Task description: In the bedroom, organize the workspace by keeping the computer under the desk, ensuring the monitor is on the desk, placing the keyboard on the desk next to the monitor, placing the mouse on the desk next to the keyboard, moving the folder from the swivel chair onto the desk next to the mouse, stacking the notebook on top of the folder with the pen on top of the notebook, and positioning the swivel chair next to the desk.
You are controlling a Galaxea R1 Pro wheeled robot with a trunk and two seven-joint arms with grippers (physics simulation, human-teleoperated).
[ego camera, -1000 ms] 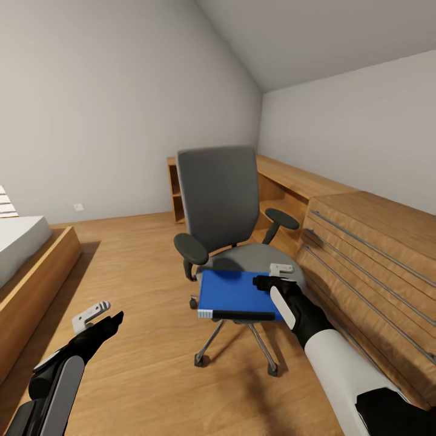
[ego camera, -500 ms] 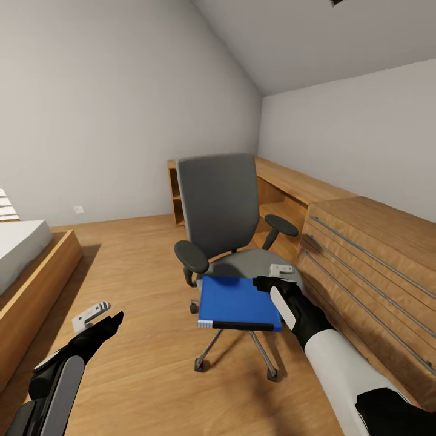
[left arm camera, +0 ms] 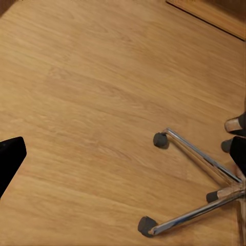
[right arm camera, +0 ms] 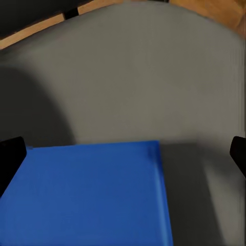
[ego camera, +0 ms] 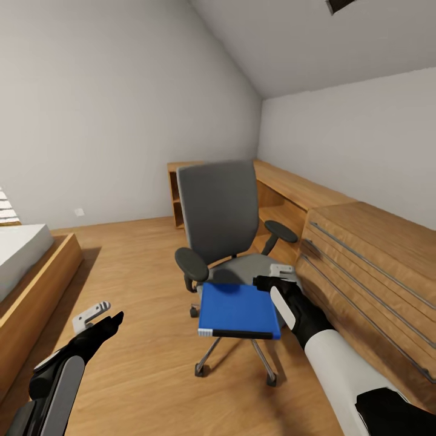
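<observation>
1. The swivel chair [ego camera: 227, 242] stands out on the oak floor [ego camera: 133, 290], just beside a light-wood drawer chest [ego camera: 369, 266]; no desk shows here, so by my reading the chair is yet to be parked.
2. The blue folder [ego camera: 238, 310] sits over the front of the grey seat, overhanging its edge. It is not on any desk, so that step looks unfinished.
3. The right gripper [ego camera: 275, 280] is at the folder's far corner. In the right wrist view its fingers are spread wide, with the folder [right arm camera: 87, 195] between and below them, and I cannot tell if they touch it.
4. The left gripper [ego camera: 100, 316] hangs low over bare floor, empty, fingers apart; its wrist view looks down on the chair's chrome base [left arm camera: 200, 189].
5. What remains, I'd say: lifting the folder, the stacking, the chair placement.
</observation>
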